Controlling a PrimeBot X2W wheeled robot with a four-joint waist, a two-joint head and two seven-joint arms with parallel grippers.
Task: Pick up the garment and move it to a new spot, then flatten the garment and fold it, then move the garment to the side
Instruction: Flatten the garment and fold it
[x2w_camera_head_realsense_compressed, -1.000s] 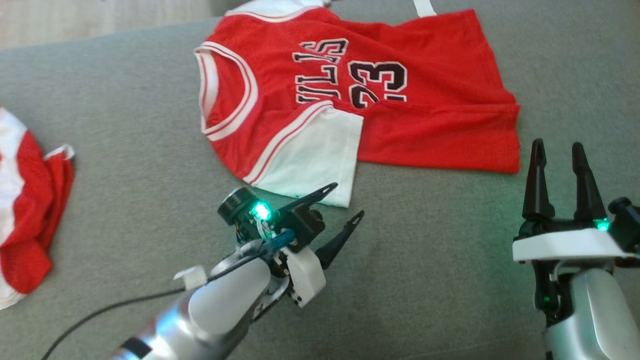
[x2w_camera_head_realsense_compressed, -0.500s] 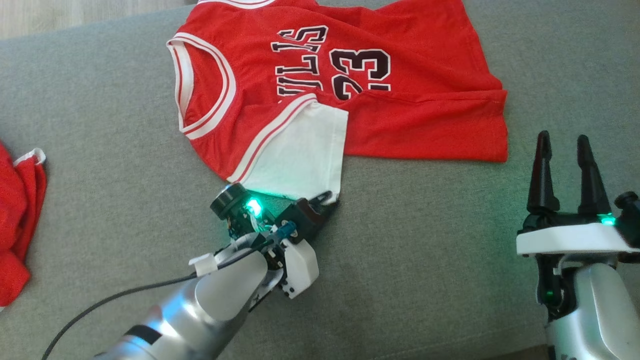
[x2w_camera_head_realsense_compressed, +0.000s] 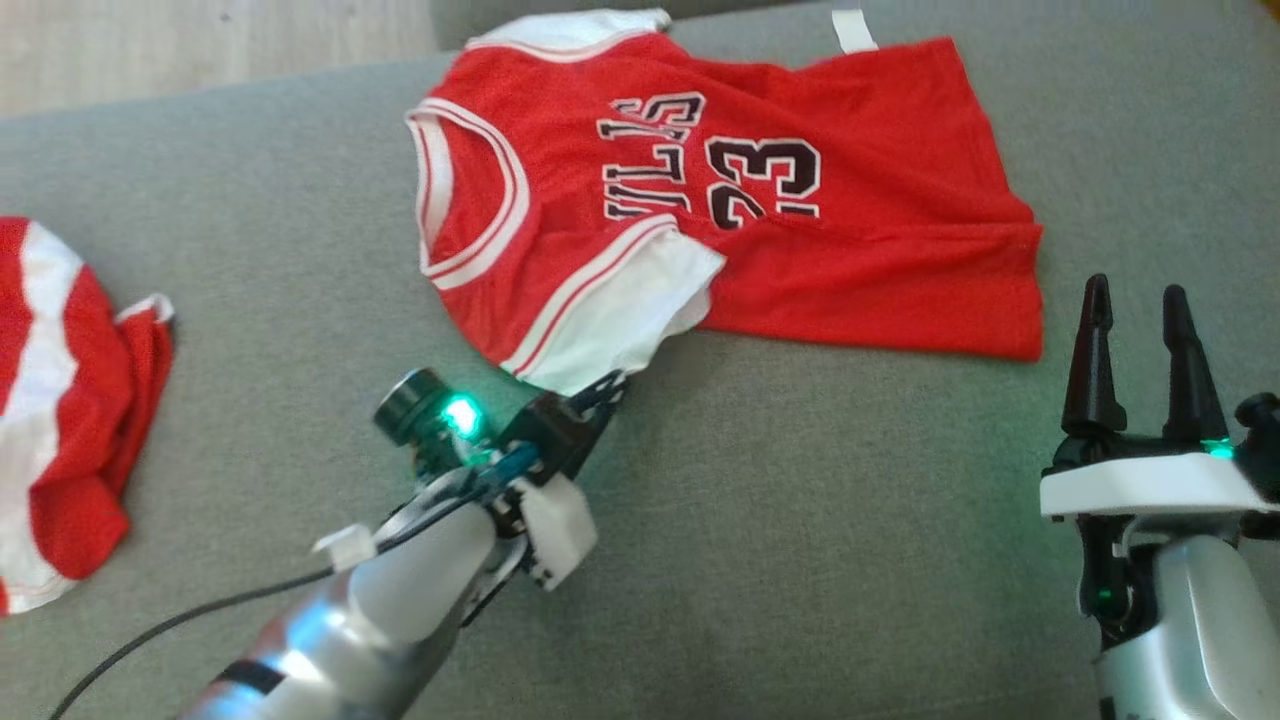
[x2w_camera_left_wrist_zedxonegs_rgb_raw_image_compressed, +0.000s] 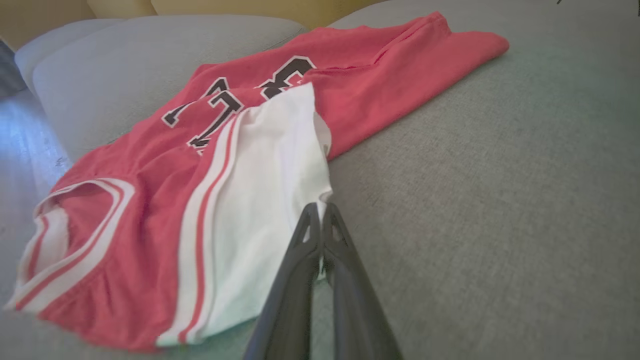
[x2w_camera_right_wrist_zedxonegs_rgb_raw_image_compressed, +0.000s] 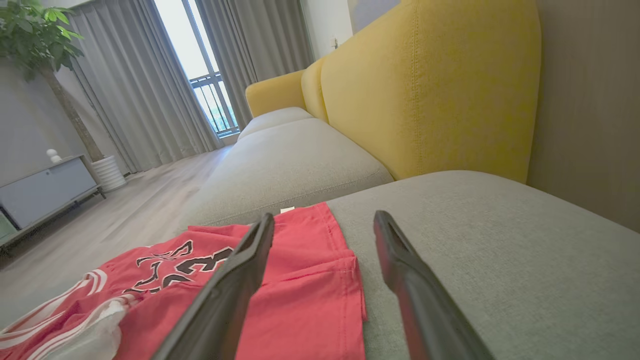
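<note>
A red jersey bearing the number 23 lay spread on the grey sofa seat, its printed front facing up and its collar turned toward the robot's left. The left claw was pinched tight on the near corner of the jersey's white sleeve, and the sleeve cloth gathered into folds toward the grip. Seen from the left wrist, the two dark fingers met with a sliver of white fabric caught between them at the sleeve's edge, while the rest of the jersey stretched away flat behind. The right claw stood wide and empty just off the jersey's hem corner, fingers pointing up, touching nothing. From the right wrist, the jersey's hem lay beneath the left of its spread fingers, and a yellow backrest rose beyond the jersey. A second red-and-white garment sat crumpled well apart from the jersey, on its collar side.
</note>
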